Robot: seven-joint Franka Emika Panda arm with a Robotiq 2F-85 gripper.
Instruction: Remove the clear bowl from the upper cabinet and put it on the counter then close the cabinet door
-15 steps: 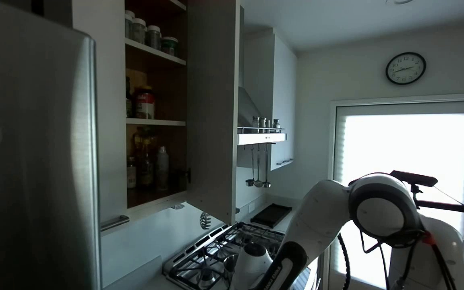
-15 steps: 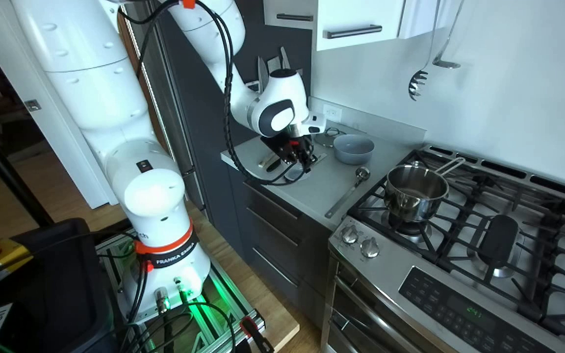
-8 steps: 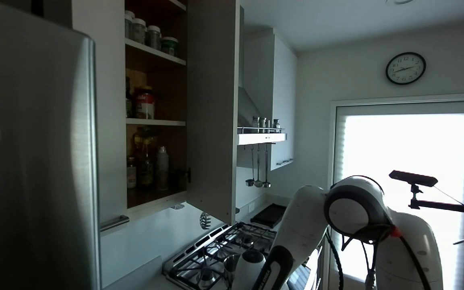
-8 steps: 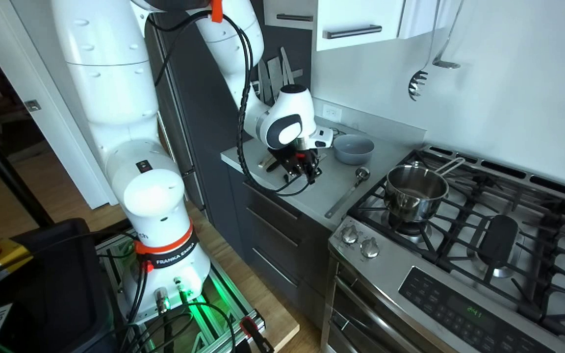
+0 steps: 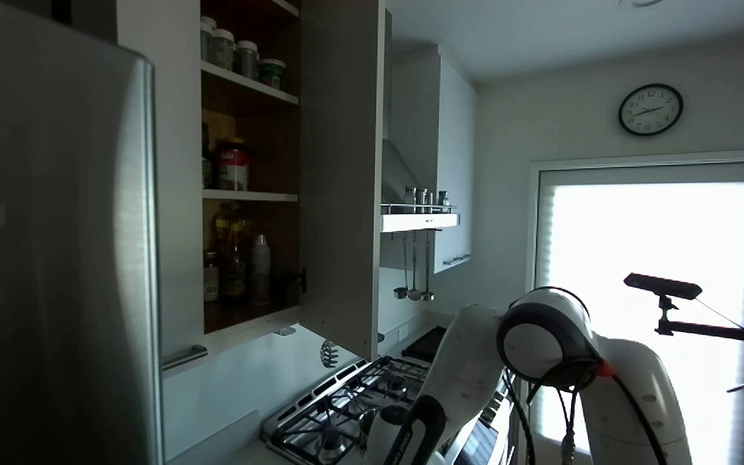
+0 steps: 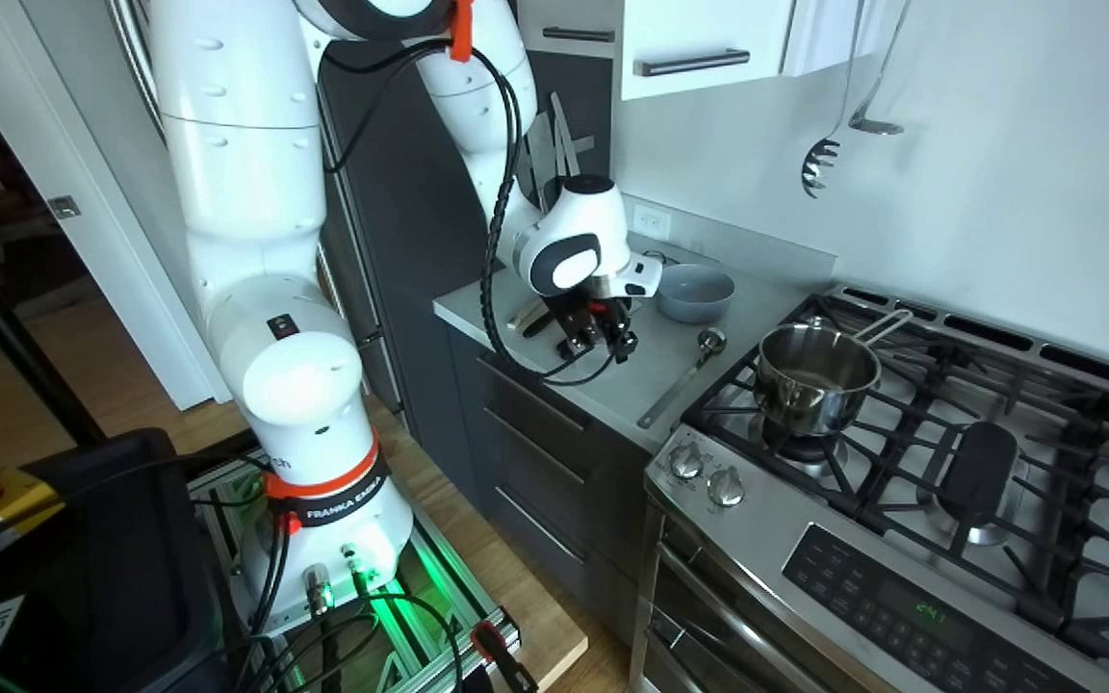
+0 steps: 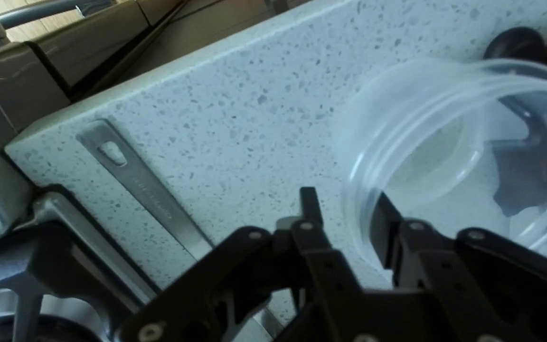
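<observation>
Here, the clear bowl (image 7: 444,156) sits on the pale speckled counter (image 7: 254,118), at the right of the wrist view. The black gripper (image 7: 347,209) is at its edge with fingers (image 7: 309,206) spread apart, one outside the bowl and one overlapping its near wall (whether they touch, I cannot tell). A long metal ladle (image 6: 678,384) lies nearby, close to the stove (image 6: 757,525). In an exterior view, the upper cabinet (image 5: 272,145) shows jars (image 5: 246,59) and bottles (image 5: 234,274) on its shelves (image 5: 250,196), and the cabinet door (image 5: 340,181) hangs wide open.

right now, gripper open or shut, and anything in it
Gripper: open in the wrist view, holding nothing; not closed on the clear bowl.
</observation>
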